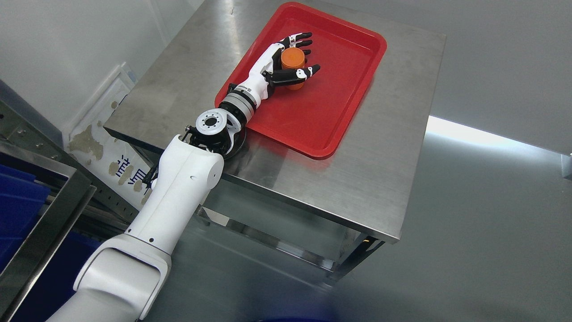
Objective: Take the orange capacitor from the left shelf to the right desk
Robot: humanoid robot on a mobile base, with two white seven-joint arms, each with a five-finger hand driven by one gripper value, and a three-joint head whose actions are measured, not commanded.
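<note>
Handling of the orange capacitor (292,60) is judged to be easy: a short, rigid cylinder, probably light, with a smooth wall that could slip if squeezed loosely, so it is best taken around its curved side at mid-height, not by its flat top. In the upper middle of the frame it is seen upright inside the red tray (357,89), which rests on the steel counter (380,179). The left hand (290,58) is open around it, the fingers (301,40) stretched out past its far side and the thumb (299,75) laid across its near side, so the cylinder is between them. Whether its base touches the tray floor or is held just above it cannot be told. The right hand is not seen.
</note>
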